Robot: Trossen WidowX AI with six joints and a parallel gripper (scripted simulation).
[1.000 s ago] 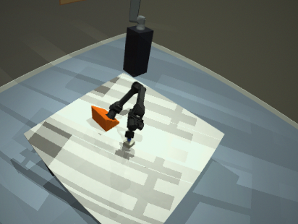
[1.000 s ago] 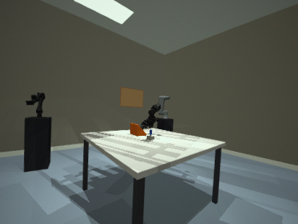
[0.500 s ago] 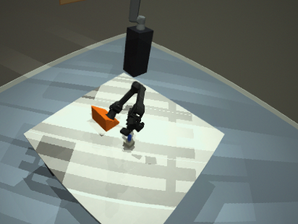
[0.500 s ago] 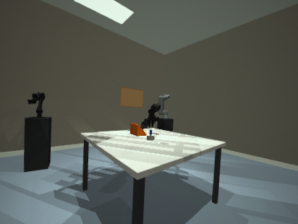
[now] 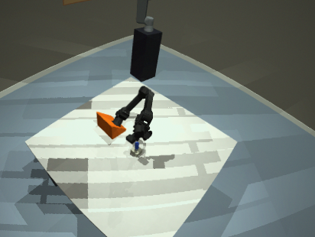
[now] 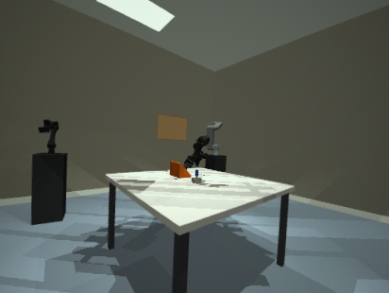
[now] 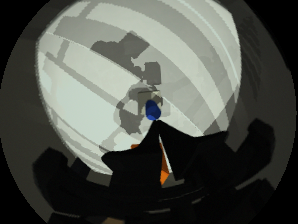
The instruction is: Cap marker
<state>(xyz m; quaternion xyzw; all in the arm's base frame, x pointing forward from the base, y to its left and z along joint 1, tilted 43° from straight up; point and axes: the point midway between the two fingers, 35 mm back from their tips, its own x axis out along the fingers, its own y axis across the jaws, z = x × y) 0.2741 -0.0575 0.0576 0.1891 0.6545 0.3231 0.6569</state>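
The blue cap (image 5: 137, 146) (image 6: 196, 173) (image 7: 153, 110) stands upright over the small greyish holder block (image 6: 196, 180) (image 7: 143, 102). The marker itself does not show apart from the cap, and how far down the cap sits cannot be told. My gripper (image 5: 138, 139) (image 7: 156, 122) is shut with nothing between its fingers. Its tips meet just below the cap in the wrist view. In the top view it is just behind the cap, and it appears clear of it.
An orange wedge (image 5: 108, 125) (image 6: 178, 169) (image 7: 164, 177) stands on the white table (image 5: 153, 191) (image 6: 179, 208), beside my arm's base. A dark pedestal (image 5: 146, 53) with a grey arm stands beyond the table's far corner. Another dark pedestal (image 6: 48, 186) stands off to the left in the exterior view.
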